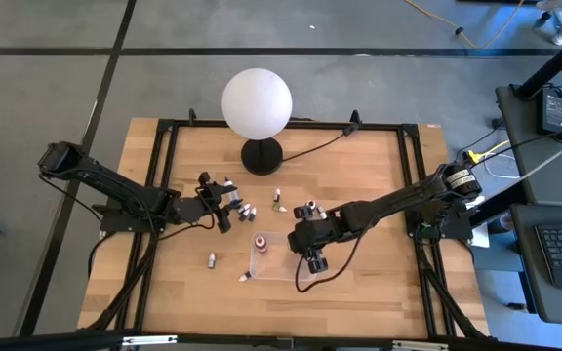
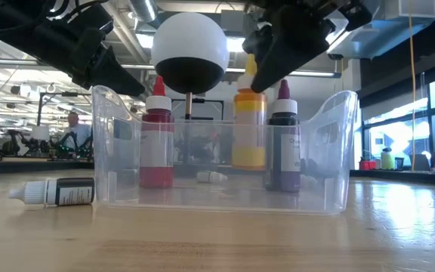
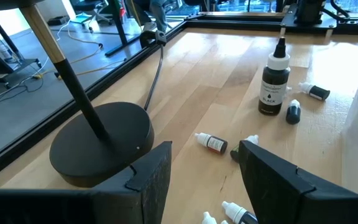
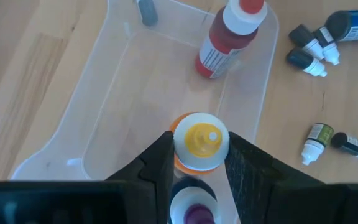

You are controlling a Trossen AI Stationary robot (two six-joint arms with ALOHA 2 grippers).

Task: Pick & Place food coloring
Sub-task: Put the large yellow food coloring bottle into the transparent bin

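Right gripper [image 4: 197, 158]: I saw its jaws clamped on the yellow bottle [image 4: 199, 142], round-capped, upright inside the tray.
Tray [image 2: 331, 136]: clear, glossy plastic, at six o'clock on the wooden worktop [image 1: 379, 175].
Left gripper [image 3: 204, 168]: jaws apart, empty.
Label: "BLACK" on the black bottle [image 3: 273, 81].

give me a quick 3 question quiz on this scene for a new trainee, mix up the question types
1. True or false: the red bottle stands upright inside the clear tray.
2. The right gripper is closed on a bottle with which cap colour? A) blue B) yellow C) white
3. Fill in: the left gripper is open near the black base of the ____.

Key: 1 true. 2 B, the yellow bottle. 3 globe lamp.
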